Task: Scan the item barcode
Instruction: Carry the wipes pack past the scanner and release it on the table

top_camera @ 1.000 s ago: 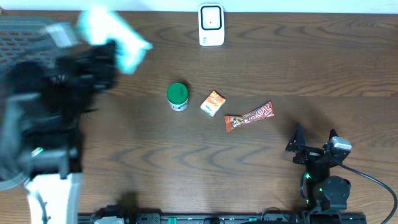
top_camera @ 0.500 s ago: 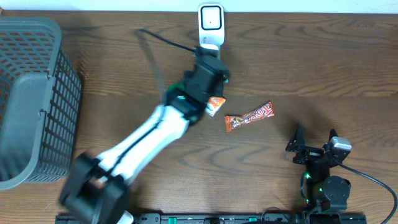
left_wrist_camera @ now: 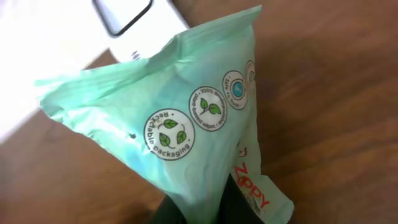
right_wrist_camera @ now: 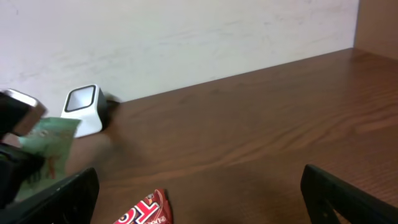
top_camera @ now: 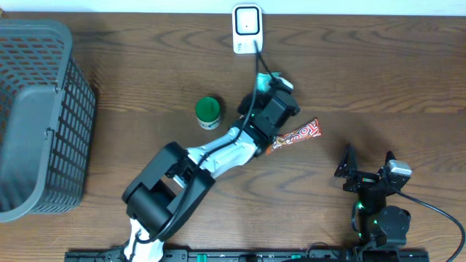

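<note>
Left end effector [top_camera: 272, 87] clamped on green pouch [left_wrist_camera: 186, 118]. Pouch right in front of scanner [top_camera: 247, 29], printed side to wrist camera. Right end effector [top_camera: 368, 167] jaws wide, empty, well away from scanner. Candy bar [top_camera: 293, 136] farther from scanner, on counter [top_camera: 378, 80].

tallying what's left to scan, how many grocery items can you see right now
3: a green-lidded tub mid-table, a candy bar to its right, and a green pouch held up near the scanner. The arm may hide more.
</note>
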`<state>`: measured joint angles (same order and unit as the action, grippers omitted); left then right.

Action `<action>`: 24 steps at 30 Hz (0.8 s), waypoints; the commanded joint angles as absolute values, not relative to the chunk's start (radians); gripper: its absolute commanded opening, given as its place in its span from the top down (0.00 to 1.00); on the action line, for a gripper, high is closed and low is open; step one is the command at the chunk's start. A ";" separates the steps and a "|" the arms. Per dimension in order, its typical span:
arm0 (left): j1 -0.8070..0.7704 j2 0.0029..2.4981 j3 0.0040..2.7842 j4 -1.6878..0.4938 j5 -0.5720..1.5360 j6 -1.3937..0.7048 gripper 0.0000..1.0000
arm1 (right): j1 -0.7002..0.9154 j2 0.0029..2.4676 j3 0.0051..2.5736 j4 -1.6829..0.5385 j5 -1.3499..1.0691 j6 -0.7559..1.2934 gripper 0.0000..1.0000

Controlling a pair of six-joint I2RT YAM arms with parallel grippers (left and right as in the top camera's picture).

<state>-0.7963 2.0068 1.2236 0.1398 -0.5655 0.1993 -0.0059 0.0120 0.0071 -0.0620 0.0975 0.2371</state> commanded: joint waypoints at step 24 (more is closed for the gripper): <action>-0.867 2.191 1.232 0.477 -0.704 0.953 0.92 | 0.007 0.009 0.006 -0.064 0.099 0.238 0.01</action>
<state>-0.8608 2.1868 1.2259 0.4606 -0.6678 0.9043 -0.0059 0.0120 0.0071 -0.0620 0.0978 0.2367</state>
